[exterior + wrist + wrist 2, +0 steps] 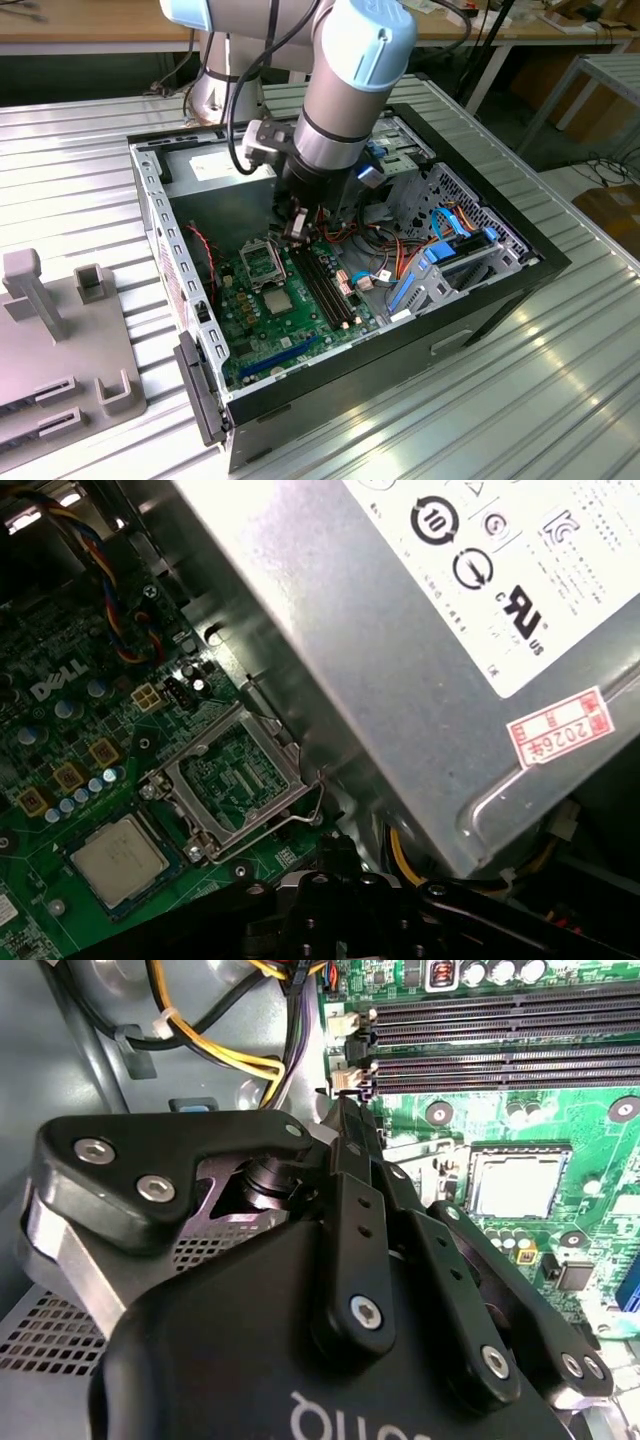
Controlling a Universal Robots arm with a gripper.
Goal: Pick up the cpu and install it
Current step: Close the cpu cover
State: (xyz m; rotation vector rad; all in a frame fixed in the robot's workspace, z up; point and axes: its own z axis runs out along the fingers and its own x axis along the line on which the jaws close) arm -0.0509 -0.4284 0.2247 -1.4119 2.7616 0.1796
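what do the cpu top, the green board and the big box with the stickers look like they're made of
The cpu: brushed silvery metal lid, dull sheen. The green board: probably glossy lacquered fibreglass, with soldered parts. The big box: likely matte grey sheet steel, folded at the edges.

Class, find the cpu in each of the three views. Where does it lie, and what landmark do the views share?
Exterior view: the cpu lies on the green board, beside the metal-framed socket.
Second wrist view: cpu near the memory slots.
First wrist view: cpu beside the socket.
Shared landmark: the green board.
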